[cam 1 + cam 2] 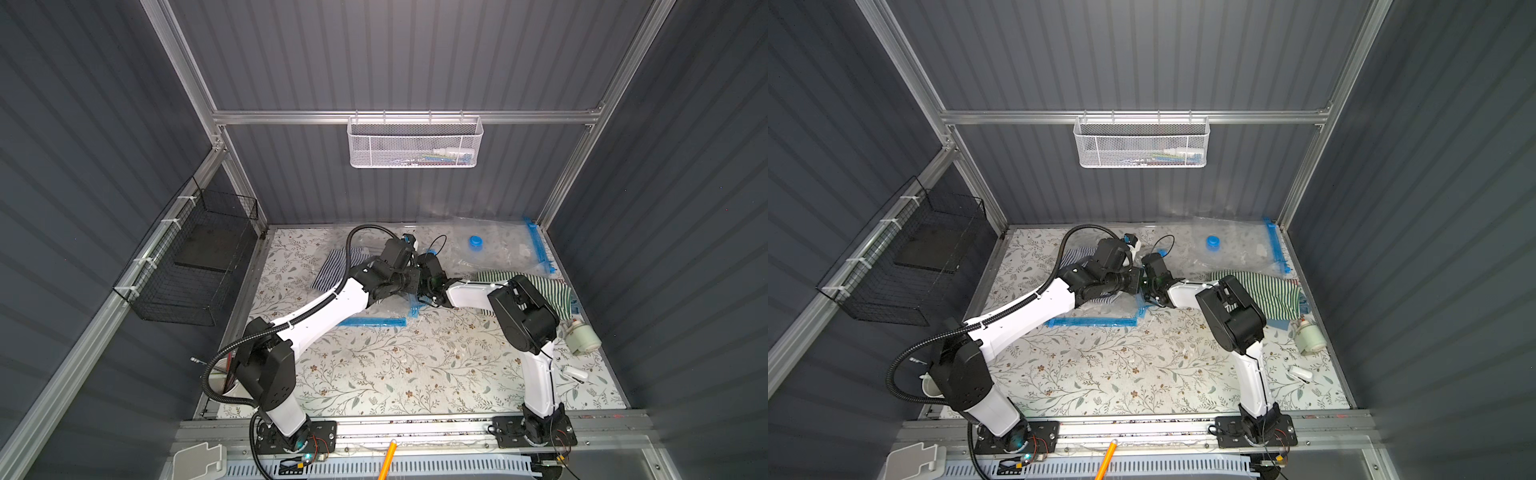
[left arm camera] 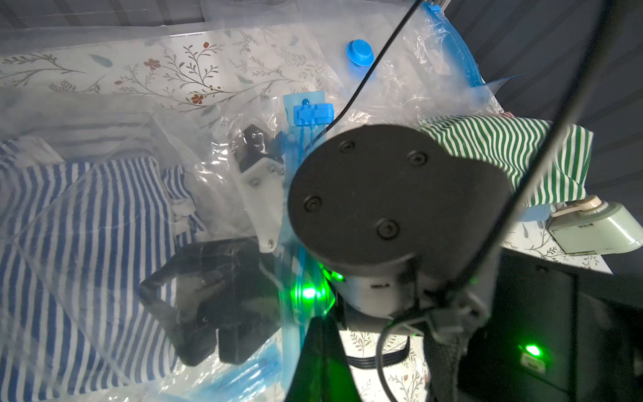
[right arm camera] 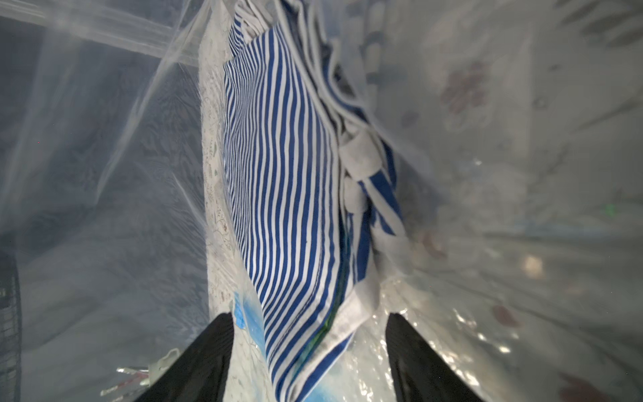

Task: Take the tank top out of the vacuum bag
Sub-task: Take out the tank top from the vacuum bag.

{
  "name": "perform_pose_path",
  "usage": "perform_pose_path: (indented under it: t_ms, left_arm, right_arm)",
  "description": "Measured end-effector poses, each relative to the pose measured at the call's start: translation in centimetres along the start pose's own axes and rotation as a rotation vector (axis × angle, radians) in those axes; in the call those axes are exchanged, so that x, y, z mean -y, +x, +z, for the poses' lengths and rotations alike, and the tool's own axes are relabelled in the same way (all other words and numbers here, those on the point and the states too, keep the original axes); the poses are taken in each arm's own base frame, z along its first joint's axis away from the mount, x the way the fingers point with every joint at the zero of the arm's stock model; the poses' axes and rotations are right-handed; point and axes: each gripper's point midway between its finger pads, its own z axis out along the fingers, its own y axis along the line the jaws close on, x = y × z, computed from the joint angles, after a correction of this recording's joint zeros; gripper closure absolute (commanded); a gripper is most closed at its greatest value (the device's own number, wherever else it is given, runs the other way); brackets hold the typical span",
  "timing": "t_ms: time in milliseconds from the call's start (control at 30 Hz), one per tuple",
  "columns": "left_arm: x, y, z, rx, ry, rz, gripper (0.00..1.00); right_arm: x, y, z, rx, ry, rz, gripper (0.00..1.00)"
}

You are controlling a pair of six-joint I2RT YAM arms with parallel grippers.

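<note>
To the right of the right gripper (image 3: 308, 316) lies a green-striped garment (image 1: 1281, 295), with a pale-green pump (image 1: 584, 336) just beside it and a white mesh basket (image 1: 415, 145) high above.

The left arm (image 1: 324, 307) covers most of the tank top (image 1: 332, 270) in both top views; what lies in the mesh basket (image 1: 395, 145) is too small to tell. The right wrist view shows the fingers (image 3: 195, 362) of the right gripper (image 3: 308, 316).
</note>
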Motion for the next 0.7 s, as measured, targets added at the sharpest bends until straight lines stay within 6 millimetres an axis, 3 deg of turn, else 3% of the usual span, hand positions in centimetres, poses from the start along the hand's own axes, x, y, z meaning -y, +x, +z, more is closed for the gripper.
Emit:
perform_pose_path:
  t_ms: [500, 567, 700]
  left_arm:
    - [-0.4, 1.6, 0.9, -0.03, 0.009, -0.007, 1.0]
    - [-0.4, 1.7, 1.0, -0.034, 0.007, -0.007, 1.0]
    - [-0.6, 1.9, 1.2, -0.039, 0.003, -0.008, 1.0]
  right_arm:
    - [-0.1, 0.4, 2.0, -0.056, 0.007, -0.012, 0.27]
    - [-0.1, 0.4, 2.2, -0.058, 0.011, -0.012, 0.33]
    - [0.6, 0.3, 2.8, -0.06, 0.029, -0.014, 0.55]
